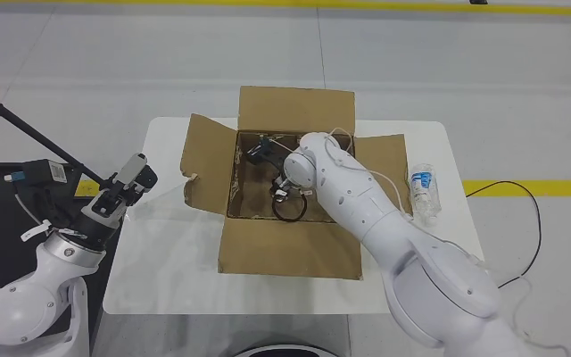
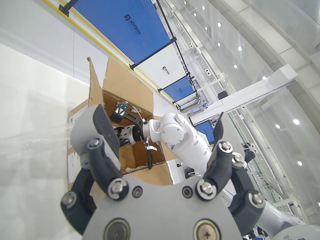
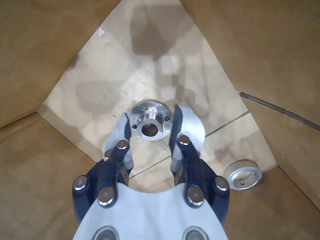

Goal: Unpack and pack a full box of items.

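out so far: bottle (image 1: 424, 192), on the table (image 1: 178, 268) just beside the box (image 1: 290, 250)
in the box: flange (image 3: 151, 126), ring (image 3: 243, 174)
right gripper (image 3: 151, 115): around the flange, can't tell if it's clamped
left gripper (image 2: 160, 123): spread, empty, well apart from the box
left to do: rest of unpacking plus the whole repack, I'd say

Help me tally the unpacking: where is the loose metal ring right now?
In the right wrist view, the metal ring lies on the floor of the cardboard box, near a corner, apart from the flanged hub that the right gripper straddles.
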Controlling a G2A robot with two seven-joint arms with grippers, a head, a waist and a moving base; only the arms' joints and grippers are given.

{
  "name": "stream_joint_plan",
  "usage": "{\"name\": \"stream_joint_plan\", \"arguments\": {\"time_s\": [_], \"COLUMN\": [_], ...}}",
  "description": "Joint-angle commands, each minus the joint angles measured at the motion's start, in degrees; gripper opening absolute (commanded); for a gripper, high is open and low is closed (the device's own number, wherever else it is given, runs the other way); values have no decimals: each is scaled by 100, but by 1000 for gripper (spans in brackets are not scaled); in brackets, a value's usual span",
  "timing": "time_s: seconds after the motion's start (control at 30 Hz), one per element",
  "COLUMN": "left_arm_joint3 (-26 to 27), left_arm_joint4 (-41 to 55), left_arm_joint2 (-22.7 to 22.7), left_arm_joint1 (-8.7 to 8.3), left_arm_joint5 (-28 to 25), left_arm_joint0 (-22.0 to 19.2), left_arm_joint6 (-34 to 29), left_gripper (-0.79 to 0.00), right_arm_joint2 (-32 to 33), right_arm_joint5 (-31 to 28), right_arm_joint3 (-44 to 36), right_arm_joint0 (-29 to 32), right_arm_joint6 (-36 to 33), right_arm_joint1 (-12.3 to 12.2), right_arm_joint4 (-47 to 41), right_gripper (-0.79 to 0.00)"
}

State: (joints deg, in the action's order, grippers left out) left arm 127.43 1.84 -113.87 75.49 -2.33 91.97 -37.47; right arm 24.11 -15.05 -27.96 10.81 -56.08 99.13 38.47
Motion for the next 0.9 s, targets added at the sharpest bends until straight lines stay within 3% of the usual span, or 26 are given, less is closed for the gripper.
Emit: {"name": "stream_joint_plan", "arguments": {"time_s": [0.0, 0.6, 0.77, 0.87], "left_arm_joint3": [0, 0, 0, 0], "left_arm_joint4": [0, 0, 0, 0], "left_arm_joint2": [0, 0, 0, 0], "left_arm_joint1": [0, 0, 0, 0], "left_arm_joint5": [0, 0, 0, 0], "left_arm_joint0": [0, 0, 0, 0], "left_arm_joint6": [0, 0, 0, 0], "left_gripper": [0, 0, 0, 0], "right_arm_joint2": [18, 134, 158, 177], "right_arm_joint5": [-11, -235, -253, -268], "right_arm_joint3": [14, 212, 265, 295], "right_arm_joint0": [12, 77, 70, 64], "right_arm_joint6": [10, -111, -117, -103], "right_arm_joint1": [5, 109, 144, 161], "right_arm_joint4": [21, 146, 201, 231], "right_gripper": [-376, -406, -499, -634]}}
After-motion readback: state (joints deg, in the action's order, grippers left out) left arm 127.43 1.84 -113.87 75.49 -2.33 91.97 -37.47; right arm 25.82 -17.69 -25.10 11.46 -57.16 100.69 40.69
